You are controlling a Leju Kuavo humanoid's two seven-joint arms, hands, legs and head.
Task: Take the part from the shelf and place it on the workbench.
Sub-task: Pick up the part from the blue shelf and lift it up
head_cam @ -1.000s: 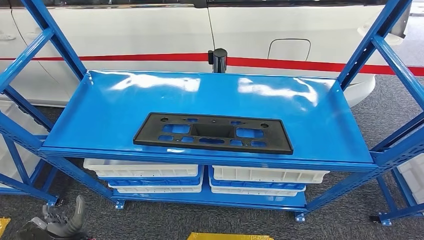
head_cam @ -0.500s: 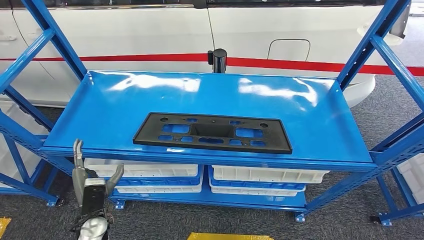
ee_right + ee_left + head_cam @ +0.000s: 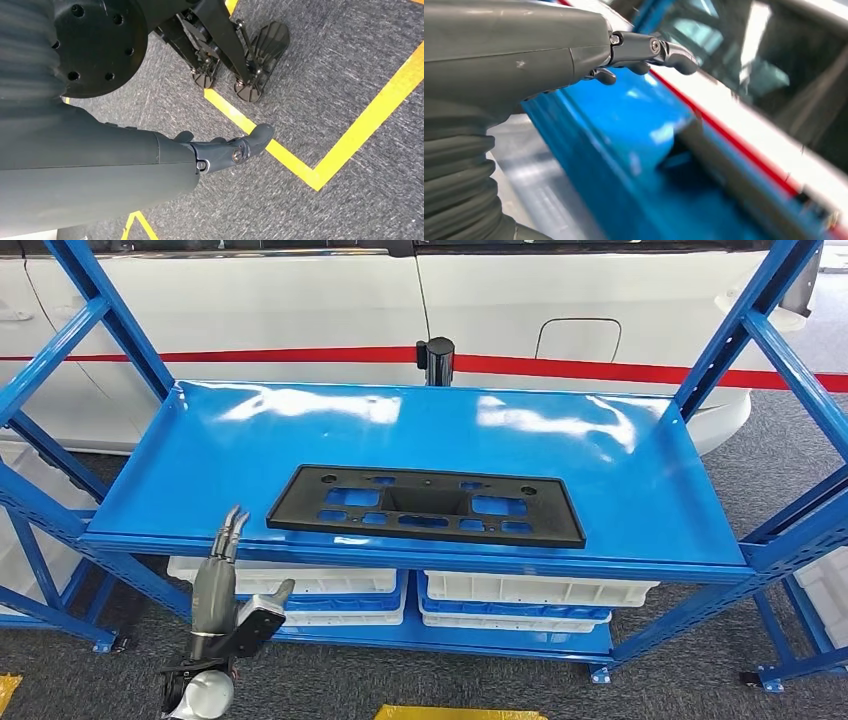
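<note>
Part (image 3: 425, 504) lies flat on the shelf (image 3: 640, 490), up and to the right of the left hand (image 3: 225, 585), not touching. Left hand is spread, holding nothing. Right hand (image 3: 220, 150) hangs over the floor, also empty.

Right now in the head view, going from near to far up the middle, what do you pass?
Yellow floor marking → white bins under the shelf → black part near the front of the blue shelf → black post behind the shelf → white car behind the red barrier belt.
</note>
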